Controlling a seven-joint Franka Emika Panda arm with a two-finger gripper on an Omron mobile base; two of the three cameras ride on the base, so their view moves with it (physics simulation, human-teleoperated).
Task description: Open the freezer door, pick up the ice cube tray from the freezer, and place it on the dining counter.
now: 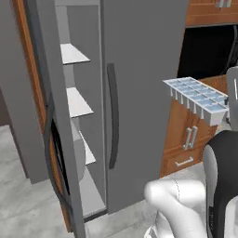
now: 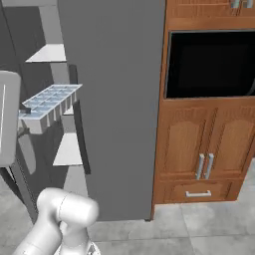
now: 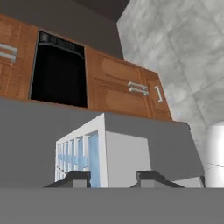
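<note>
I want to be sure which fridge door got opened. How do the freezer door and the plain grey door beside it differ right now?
The freezer door stands swung open, seen nearly edge-on; the plain grey door is shut flat. Behind the freezer door white shelves show; the plain door hides its compartment. Both are tall, matte grey, with long dark vertical handles.

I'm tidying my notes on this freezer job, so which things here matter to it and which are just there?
Job: ice cube tray, held in the shut gripper; freezer door, open; freezer shelves.
Just there: plain grey door; wooden cabinets; black oven opening.
</note>
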